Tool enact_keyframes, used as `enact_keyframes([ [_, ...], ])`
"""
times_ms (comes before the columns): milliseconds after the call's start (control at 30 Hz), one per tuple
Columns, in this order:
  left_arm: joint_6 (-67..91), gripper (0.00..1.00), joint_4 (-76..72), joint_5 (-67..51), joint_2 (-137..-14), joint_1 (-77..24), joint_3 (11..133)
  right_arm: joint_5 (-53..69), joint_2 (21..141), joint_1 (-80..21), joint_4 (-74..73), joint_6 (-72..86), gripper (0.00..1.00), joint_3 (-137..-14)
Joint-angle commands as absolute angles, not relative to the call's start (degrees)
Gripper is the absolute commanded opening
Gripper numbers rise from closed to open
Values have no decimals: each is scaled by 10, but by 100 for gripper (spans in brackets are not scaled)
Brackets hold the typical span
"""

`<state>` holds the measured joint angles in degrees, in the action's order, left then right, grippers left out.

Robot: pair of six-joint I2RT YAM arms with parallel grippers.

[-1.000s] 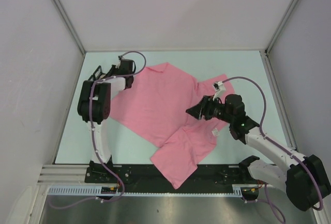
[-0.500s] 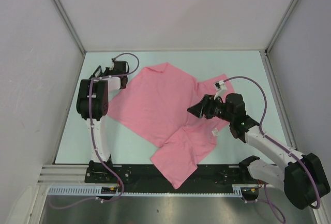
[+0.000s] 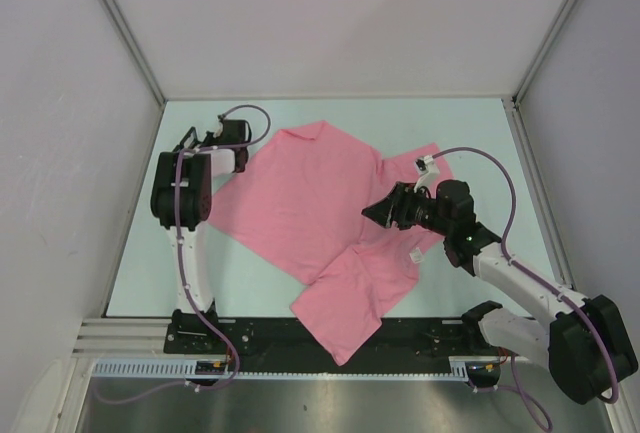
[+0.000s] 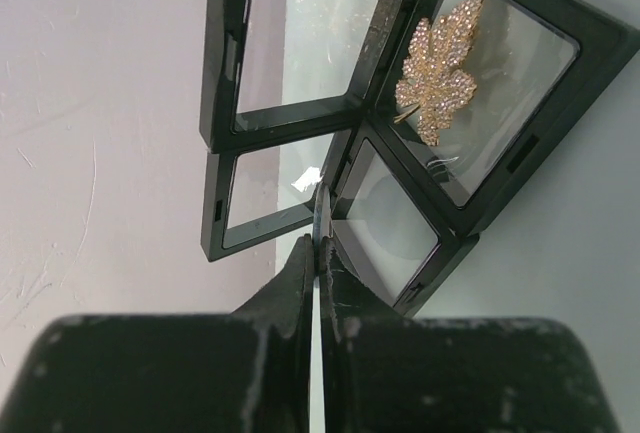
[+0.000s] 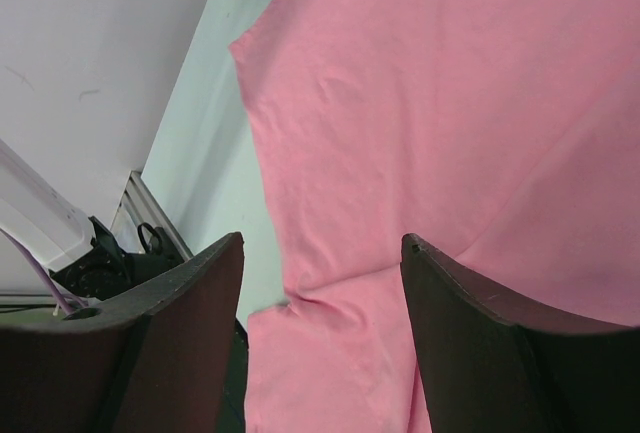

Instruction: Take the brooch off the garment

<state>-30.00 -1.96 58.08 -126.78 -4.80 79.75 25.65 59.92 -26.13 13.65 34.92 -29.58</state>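
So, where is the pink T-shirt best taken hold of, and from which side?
Probably its pointed near corner, from the near side: the T-shirt lies flat elsewhere, but that tip juts over the black rail, giving a free edge to pinch.

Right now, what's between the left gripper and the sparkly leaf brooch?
An empty black case with a clear window, seen in the left wrist view.

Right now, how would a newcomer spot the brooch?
Start at the big pink cloth T-shirt; the shut left gripper sits beside its far-left edge, facing a cluster of black square frames with clear windows. The gold, glittering, leaf-shaped brooch shows in the upper-right frame of the left wrist view; no other window holds a jewel.
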Motion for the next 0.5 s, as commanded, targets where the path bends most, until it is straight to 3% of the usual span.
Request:
enact_keyframes([
  [0, -305, 1, -19, 591, -1281, -48, 820, 264, 603, -259, 160, 350, 68, -303],
  [233, -305, 1, -20, 598, -1282, -47, 820, 265, 603, -259, 158, 351, 68, -303],
  [333, -309, 5, -25, 600, -1284, -47, 817, 265, 602, -259, 159, 352, 68, -303],
  [467, -307, 18, -24, 601, -1282, -47, 817, 264, 602, -259, 158, 350, 68, -303],
])
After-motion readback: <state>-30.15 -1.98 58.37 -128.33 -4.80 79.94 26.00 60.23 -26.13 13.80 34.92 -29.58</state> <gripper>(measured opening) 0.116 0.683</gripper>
